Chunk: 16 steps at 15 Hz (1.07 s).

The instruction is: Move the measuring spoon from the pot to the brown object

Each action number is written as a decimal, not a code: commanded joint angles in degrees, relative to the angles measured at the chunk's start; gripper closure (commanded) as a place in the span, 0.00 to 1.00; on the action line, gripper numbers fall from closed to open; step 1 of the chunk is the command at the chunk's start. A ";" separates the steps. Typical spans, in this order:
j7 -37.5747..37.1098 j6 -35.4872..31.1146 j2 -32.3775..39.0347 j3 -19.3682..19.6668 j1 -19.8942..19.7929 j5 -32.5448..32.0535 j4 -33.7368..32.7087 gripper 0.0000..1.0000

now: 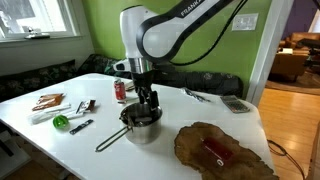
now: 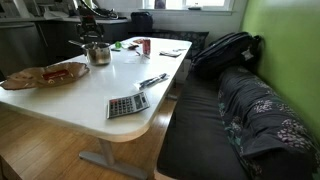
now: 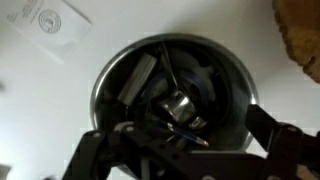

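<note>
The steel pot (image 1: 140, 130) stands on the white table, its long handle pointing to the near left; it also shows in an exterior view (image 2: 98, 53). In the wrist view the pot (image 3: 110, 70) fills the middle of the frame, and the silvery measuring spoon (image 3: 178, 104) lies in its bottom. My gripper (image 1: 147, 108) hangs straight over the pot with its fingers a little above the rim. In the wrist view the gripper (image 3: 180, 142) is open, its fingers spread on either side of the spoon. The brown wavy slab (image 1: 240, 158) lies to the pot's right and shows in both exterior views (image 2: 40, 78).
A flat red block (image 1: 215, 150) lies on the slab. A red can (image 1: 121, 90), a green round piece (image 1: 61, 121), reddish-brown pieces on paper (image 1: 48, 101) and a calculator (image 1: 236, 103) sit around the table. A dark bench with a backpack (image 2: 225, 50) runs alongside.
</note>
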<state>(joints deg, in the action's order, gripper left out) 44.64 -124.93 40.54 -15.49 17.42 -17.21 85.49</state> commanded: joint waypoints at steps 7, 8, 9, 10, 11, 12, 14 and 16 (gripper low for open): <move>12.56 -6.27 1.03 -4.60 -2.21 8.55 -3.62 0.00; 16.15 -6.03 1.64 -5.53 -2.91 8.37 -3.88 0.00; 20.20 -4.53 2.16 -6.24 -3.48 8.20 -4.28 0.00; 22.68 -2.79 2.12 -5.85 -3.24 7.53 -4.41 0.00; 25.11 -1.07 2.33 -5.56 -3.06 7.36 -4.69 0.00; 27.80 1.14 2.58 -5.41 -3.02 7.36 -4.91 0.00; 31.02 5.02 2.69 -4.05 -2.10 6.25 -5.40 0.00; 33.12 5.67 3.25 -1.64 -0.30 2.36 -6.34 0.04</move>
<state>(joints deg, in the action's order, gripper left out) 73.72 -121.57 42.16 -19.99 14.68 -11.10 81.67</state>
